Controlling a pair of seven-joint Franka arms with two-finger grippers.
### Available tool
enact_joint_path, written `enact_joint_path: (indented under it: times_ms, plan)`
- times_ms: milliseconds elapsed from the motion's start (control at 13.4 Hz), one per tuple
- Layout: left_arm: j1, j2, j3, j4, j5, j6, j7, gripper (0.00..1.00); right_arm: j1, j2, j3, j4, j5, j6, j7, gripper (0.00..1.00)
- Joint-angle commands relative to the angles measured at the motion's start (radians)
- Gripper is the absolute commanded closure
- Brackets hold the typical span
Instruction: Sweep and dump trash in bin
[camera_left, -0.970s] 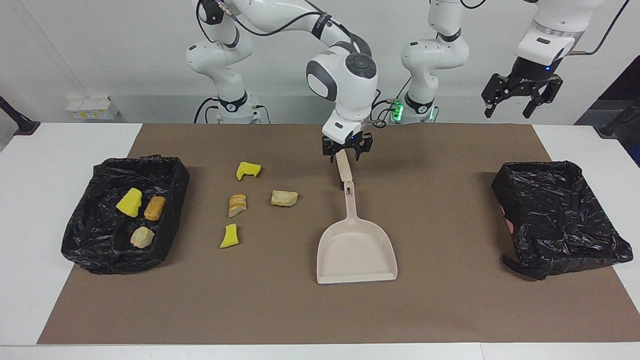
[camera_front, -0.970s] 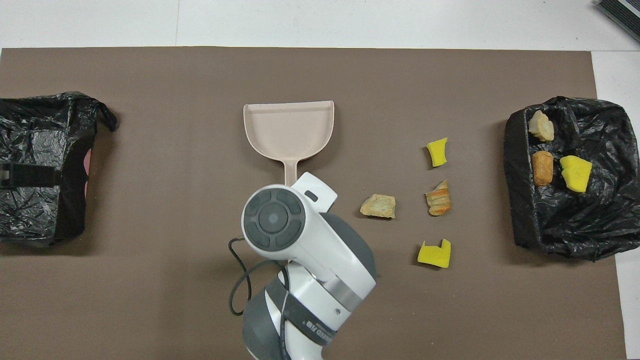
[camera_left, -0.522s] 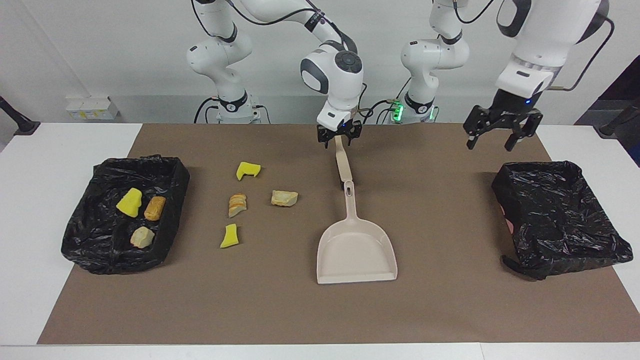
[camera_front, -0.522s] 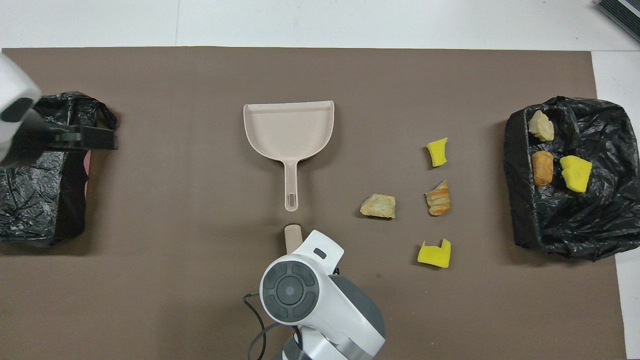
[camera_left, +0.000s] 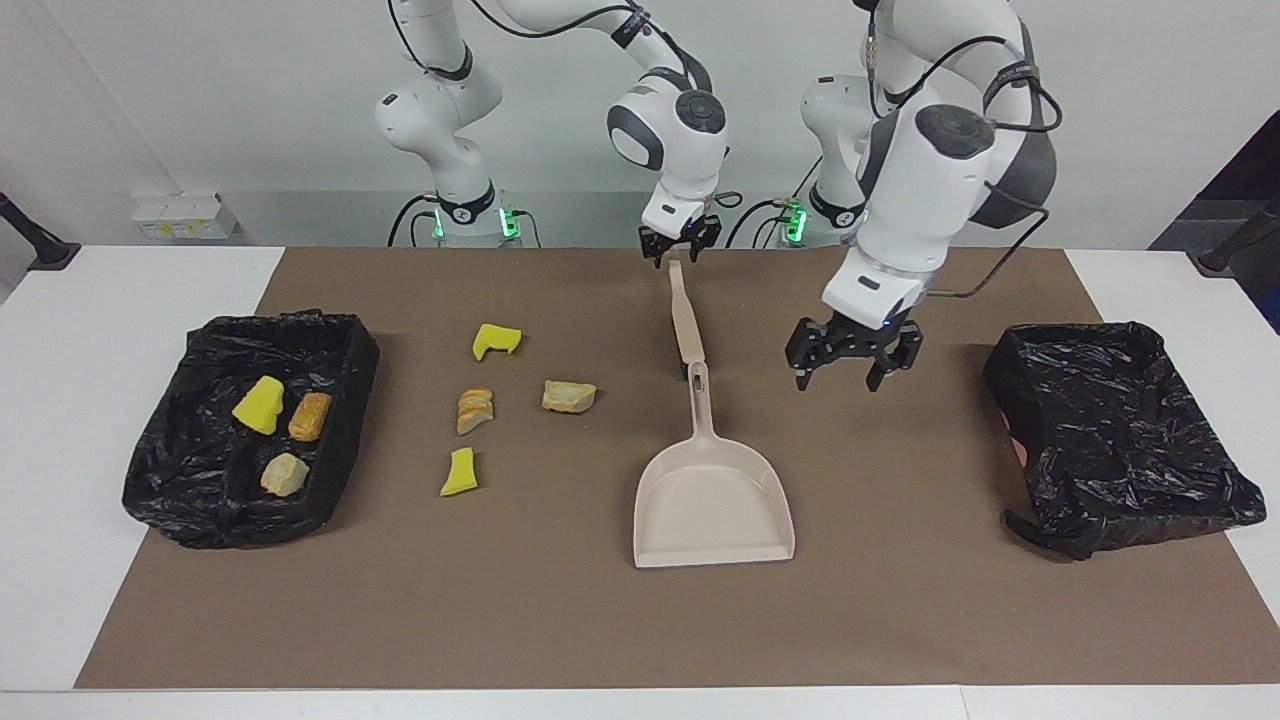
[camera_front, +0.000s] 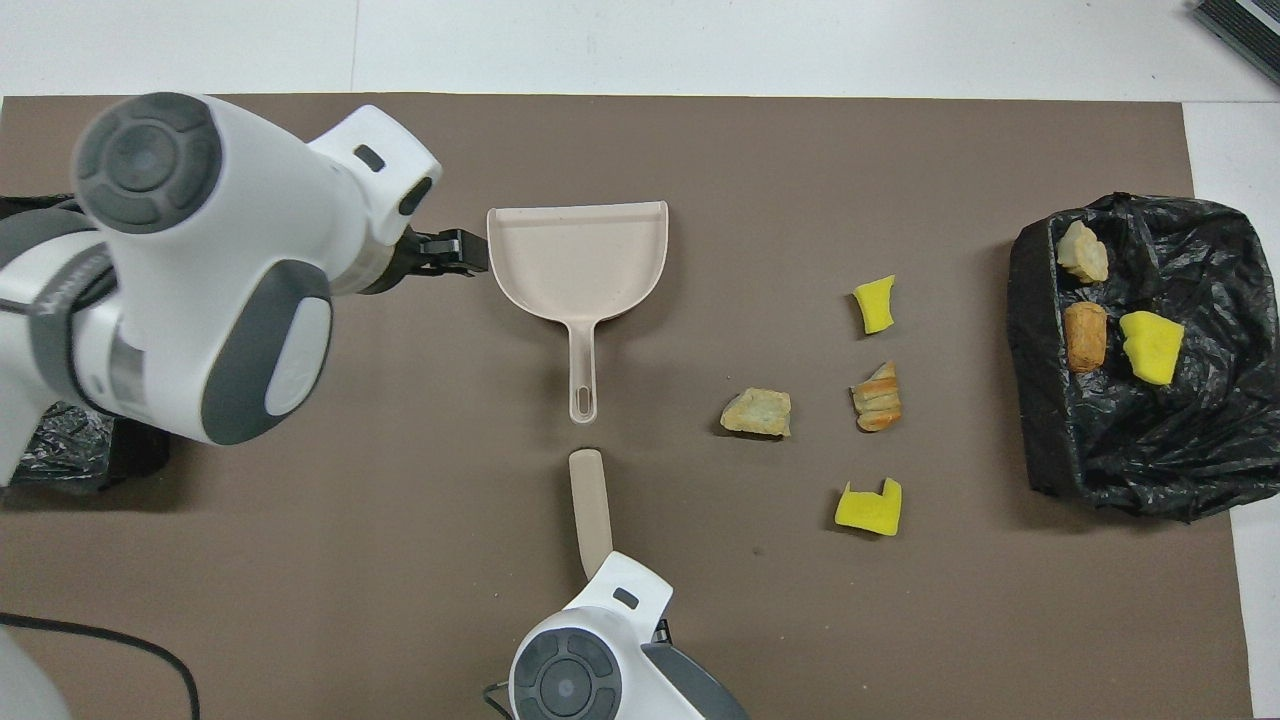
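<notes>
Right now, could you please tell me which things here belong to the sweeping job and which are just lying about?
For the job: dustpan, beige stick, four scraps on the mat, bin holding three scraps, left pincer open over the mat, right pincer at the stick's end.
Lying about: second bin, white boxes by the wall.

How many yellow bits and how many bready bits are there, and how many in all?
Yellow sponge wedges: 3
Bread-like chunks: 4
Total: 7
</notes>
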Motion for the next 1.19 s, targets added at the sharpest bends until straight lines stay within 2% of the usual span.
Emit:
enact_joint_path:
  times_ms: [0, 224, 298, 447, 522, 746, 895, 1119]
  plan:
    - [-0.066, 0.097, 0.016, 0.08, 0.062, 0.036, -0.12, 0.0, 0.023, -0.029, -0.002, -0.059, 0.027, 0.043, 0.022, 0.34]
    - [-0.127, 0.116, 0.012, 0.075, 0.051, 0.045, -0.18, 0.0, 0.023, -0.026, -0.002, -0.06, 0.053, 0.057, 0.04, 0.45]
    - [-0.144, 0.114, 0.012, 0.026, 0.051, 0.071, -0.202, 0.0, 0.025, -0.026, -0.002, -0.06, 0.053, 0.057, 0.052, 0.57]
    - [-0.18, 0.1, 0.012, -0.049, 0.051, 0.097, -0.21, 0.0, 0.025, -0.026, -0.002, -0.06, 0.053, 0.056, 0.092, 0.92]
    - [-0.181, 0.099, 0.011, -0.074, 0.05, 0.114, -0.211, 0.0, 0.025, -0.028, -0.002, -0.06, 0.053, 0.054, 0.103, 1.0]
    - [-0.196, 0.1, 0.009, -0.115, 0.048, 0.128, -0.219, 0.0, 0.026, -0.047, -0.005, -0.063, 0.053, 0.051, 0.195, 1.0]
    - [-0.198, 0.096, 0.009, -0.14, 0.047, 0.154, -0.217, 0.0, 0.013, -0.099, -0.005, -0.083, 0.052, 0.04, 0.246, 1.0]
    - [-0.209, 0.099, 0.008, -0.155, 0.018, 0.179, -0.216, 0.0, -0.03, -0.179, -0.007, -0.167, 0.052, 0.008, 0.267, 1.0]
